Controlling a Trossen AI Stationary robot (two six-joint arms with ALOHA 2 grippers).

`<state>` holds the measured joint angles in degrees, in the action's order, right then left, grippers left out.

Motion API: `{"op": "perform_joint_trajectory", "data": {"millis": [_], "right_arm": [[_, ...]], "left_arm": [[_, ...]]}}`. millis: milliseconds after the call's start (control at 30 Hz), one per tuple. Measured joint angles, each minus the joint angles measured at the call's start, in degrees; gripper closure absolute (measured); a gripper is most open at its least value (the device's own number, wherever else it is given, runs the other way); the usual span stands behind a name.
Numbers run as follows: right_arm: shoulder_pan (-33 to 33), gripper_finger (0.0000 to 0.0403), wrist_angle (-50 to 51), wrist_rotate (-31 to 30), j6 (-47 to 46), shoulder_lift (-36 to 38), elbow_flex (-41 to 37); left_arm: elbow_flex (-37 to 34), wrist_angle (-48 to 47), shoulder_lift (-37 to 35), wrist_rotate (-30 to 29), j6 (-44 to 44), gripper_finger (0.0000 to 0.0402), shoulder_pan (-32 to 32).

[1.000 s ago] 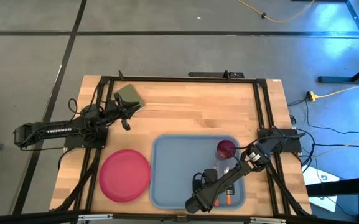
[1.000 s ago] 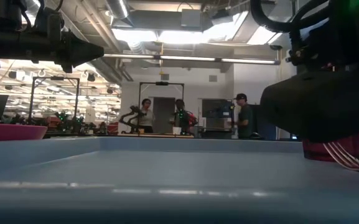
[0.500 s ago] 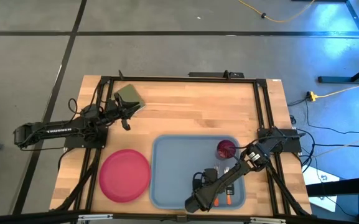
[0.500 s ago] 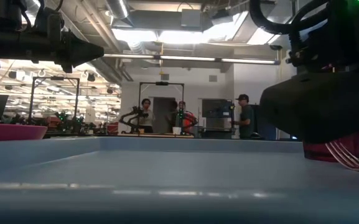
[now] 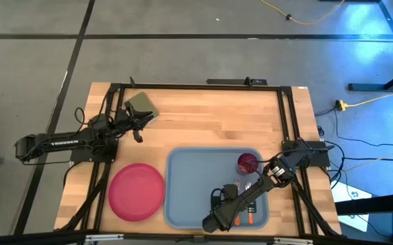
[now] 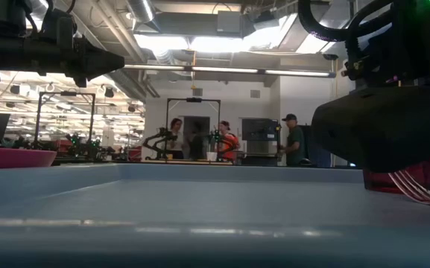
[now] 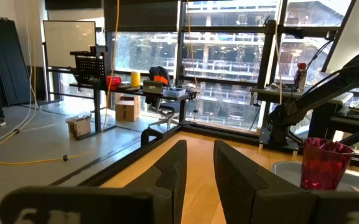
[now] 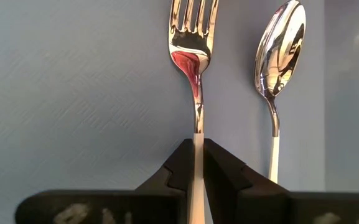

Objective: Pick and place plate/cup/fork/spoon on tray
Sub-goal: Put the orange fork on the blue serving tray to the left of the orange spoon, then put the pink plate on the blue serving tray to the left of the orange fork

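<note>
The light-blue tray [image 5: 193, 184] lies at the table's near middle. On it stand the dark-red cup [image 5: 247, 163] and lie the spoon [image 8: 280, 50] and the fork [image 8: 191, 37], side by side. My right gripper [image 8: 196, 171] is over the tray's near right part [image 5: 244, 203], shut on the fork. The pink-red plate [image 5: 137, 192] rests flat on the table left of the tray. My left gripper [image 5: 138, 128] hovers open over the table's far left, by the olive pad [image 5: 142, 104]. My right gripper pinches the fork's handle [image 8: 197, 140] between its two fingers, just behind the silver neck. The fingers lie along the fork, whose tined head [image 6: 416, 186] points away from them, low over the tray floor beside the cup. Whether it rests on the tray, I cannot tell.
The tray's raised rim [image 6: 200, 238] fills the front of the low view. Black frame rails [image 5: 288, 116] run along the table's far and right edges. Bare wood lies between the pad and the tray. People stand in the room far behind the table [image 6: 289, 138].
</note>
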<state>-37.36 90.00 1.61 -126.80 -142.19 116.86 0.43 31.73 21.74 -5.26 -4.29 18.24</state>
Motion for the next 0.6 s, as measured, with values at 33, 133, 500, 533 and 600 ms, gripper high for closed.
{"op": "perform_joint_trajectory", "data": {"millis": [33, 133, 500, 533, 600], "right_arm": [[0.0, 0.0367, 0.0, 0.0, 0.0, 0.0, 0.0], [0.0, 0.0367, 0.0, 0.0, 0.0, 0.0, 0.0], [0.1, 0.0292, 0.6, -0.2, 1.1, 0.0, 0.0], [0.1, 0.0286, 0.6, -0.2, 1.1, 0.0, 0.0], [0.1, 0.0277, 0.6, -0.2, 1.1, 0.0, 0.0]], "left_arm": [[0.0, 0.0, 0.0, 0.0, 0.0, 0.0328, 0.0], [0.0, 0.0, 0.0, 0.0, 0.0, 0.0328, 0.0], [0.0, 0.0, 0.0, 0.0, 0.0, 0.0328, 0.0], [0.0, 0.0, 0.0, 0.0, 0.0, 0.0328, 0.0], [0.0, 0.0, 0.0, 0.0, 0.0, 0.0328, 0.0]]}}
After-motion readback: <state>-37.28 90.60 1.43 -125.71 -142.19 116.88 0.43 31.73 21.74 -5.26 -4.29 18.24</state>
